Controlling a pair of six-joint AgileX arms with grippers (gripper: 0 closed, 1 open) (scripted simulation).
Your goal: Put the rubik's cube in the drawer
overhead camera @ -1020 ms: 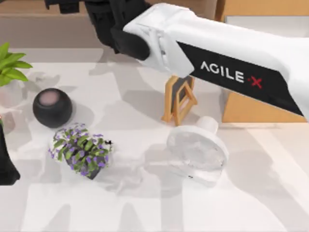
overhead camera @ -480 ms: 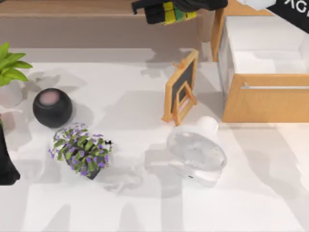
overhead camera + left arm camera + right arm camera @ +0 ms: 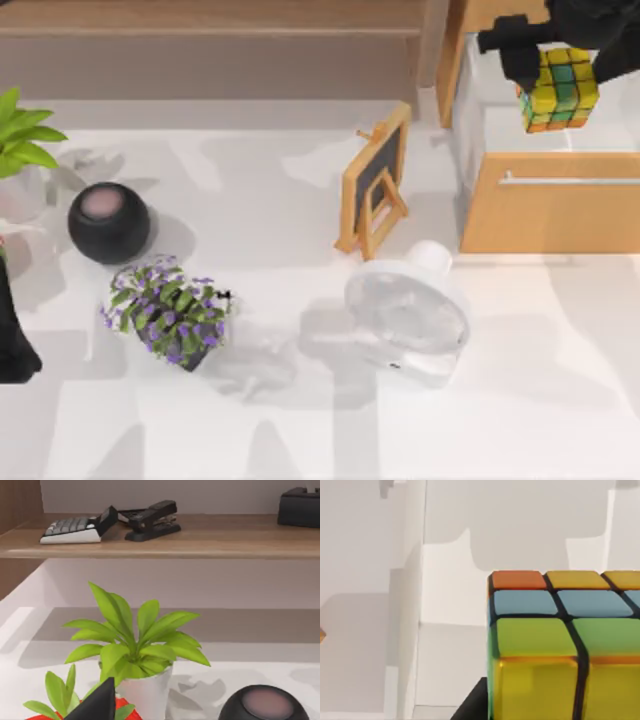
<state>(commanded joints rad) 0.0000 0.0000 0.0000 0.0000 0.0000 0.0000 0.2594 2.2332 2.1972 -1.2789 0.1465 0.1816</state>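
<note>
The rubik's cube (image 3: 558,88), with yellow, green, blue and orange tiles, hangs in the air at the top view's upper right. My right gripper (image 3: 560,68) is shut on it from above, black fingers on either side. Below the cube lies the white interior of the open drawer (image 3: 500,120), a light-wood box with a silver bar handle (image 3: 570,180) on its front panel. Up close in the right wrist view, the cube (image 3: 560,645) hovers over the drawer's white floor (image 3: 450,605). My left arm (image 3: 10,340) stays parked at the table's left edge.
A small wooden chalkboard easel (image 3: 375,185) and a white round fan (image 3: 408,312) stand just left of the drawer. A black sphere (image 3: 108,222), a purple-flowered plant (image 3: 168,312) and a green potted plant (image 3: 20,130) are at the left. A long wooden shelf (image 3: 220,20) runs along the back.
My right arm has swung to the right, carrying the cube from over the back shelf to above the open drawer. The left arm has not moved.
</note>
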